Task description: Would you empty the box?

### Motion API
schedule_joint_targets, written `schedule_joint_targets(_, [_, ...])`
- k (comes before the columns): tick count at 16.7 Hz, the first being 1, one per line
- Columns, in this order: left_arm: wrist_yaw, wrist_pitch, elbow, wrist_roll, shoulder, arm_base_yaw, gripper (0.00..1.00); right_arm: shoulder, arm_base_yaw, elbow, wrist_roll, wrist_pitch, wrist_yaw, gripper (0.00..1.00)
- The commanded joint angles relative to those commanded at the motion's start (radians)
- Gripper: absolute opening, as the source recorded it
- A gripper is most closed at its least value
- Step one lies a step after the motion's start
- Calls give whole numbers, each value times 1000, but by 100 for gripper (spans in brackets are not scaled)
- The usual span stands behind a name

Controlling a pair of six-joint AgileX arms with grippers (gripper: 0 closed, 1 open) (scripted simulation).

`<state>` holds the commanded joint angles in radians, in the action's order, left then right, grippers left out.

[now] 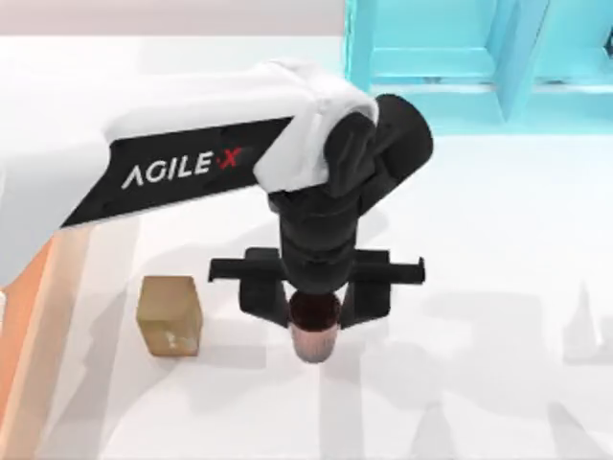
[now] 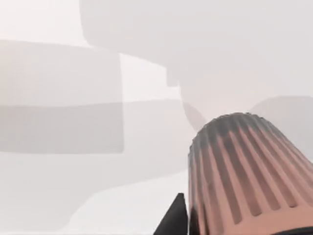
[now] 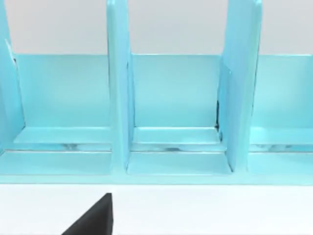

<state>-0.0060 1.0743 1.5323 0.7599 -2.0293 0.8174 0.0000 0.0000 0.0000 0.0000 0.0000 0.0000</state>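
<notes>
The box (image 1: pixel 21 326) shows as an orange-brown strip with a light rim at the table's left edge; most of it lies outside the picture. My left gripper (image 1: pixel 314 305) hangs over the middle of the table, well to the right of the box. Its fingers are shut on a ribbed reddish-brown cup (image 1: pixel 314 331). In the left wrist view the cup (image 2: pixel 244 171) looms close above the white table, with one dark fingertip (image 2: pixel 176 220) beside it. A tan-brown block (image 1: pixel 170 314) stands on the table between the box and the cup.
A turquoise shelf unit (image 1: pixel 469 57) stands at the back right; the right wrist view faces its open compartments (image 3: pixel 176 98), with a dark finger (image 3: pixel 95 218) of my right gripper low in that picture. White table stretches right of and in front of the cup.
</notes>
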Motion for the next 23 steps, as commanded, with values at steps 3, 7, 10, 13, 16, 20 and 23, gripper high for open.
schedule_joint_targets(3, [-2, -58, -41, 1, -15, 1, 0, 0, 0, 0, 0, 0, 0, 100])
schedule_joint_targets(7, [-3, -67, -49, 1, -19, 2, 0, 0, 0, 0, 0, 0, 0, 100])
schedule_joint_targets(10, [-3, -67, -49, 1, -19, 2, 23, 0, 0, 0, 0, 0, 0, 100])
schedule_joint_targets(13, [-3, -67, -49, 1, -19, 2, 45, 0, 0, 0, 0, 0, 0, 100])
schedule_joint_targets(16, [-3, -67, -49, 1, -19, 2, 68, 0, 0, 0, 0, 0, 0, 100])
schedule_joint_targets(20, [-3, -67, -49, 1, -19, 2, 98, 0, 0, 0, 0, 0, 0, 100])
schedule_joint_targets(23, [-3, -67, -49, 1, -19, 2, 100, 0, 0, 0, 0, 0, 0, 100])
